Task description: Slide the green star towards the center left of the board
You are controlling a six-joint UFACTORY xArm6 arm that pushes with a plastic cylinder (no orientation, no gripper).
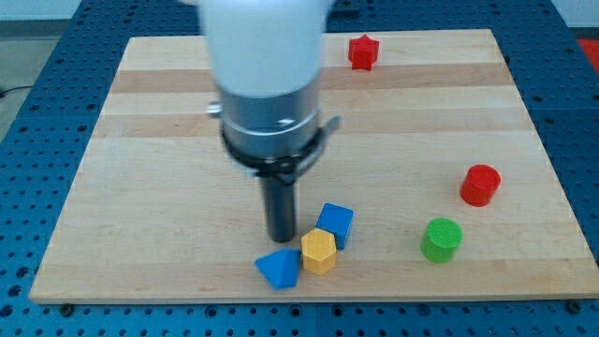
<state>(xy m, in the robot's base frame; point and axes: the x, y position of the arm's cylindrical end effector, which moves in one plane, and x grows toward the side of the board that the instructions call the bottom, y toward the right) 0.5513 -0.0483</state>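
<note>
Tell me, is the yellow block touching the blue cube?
Yes, the yellow hexagonal block sits pressed against the blue cube near the view's bottom.

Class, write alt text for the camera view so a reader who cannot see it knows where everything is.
My tip stands just above a cluster of blue triangular block, yellow hexagonal block and blue cube near the wooden board's bottom edge. A green cylinder and red cylinder sit right; a red star sits top.

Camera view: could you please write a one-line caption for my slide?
My tip stands beside the blue cube, yellow block and blue wedge; no green star visible.
</note>
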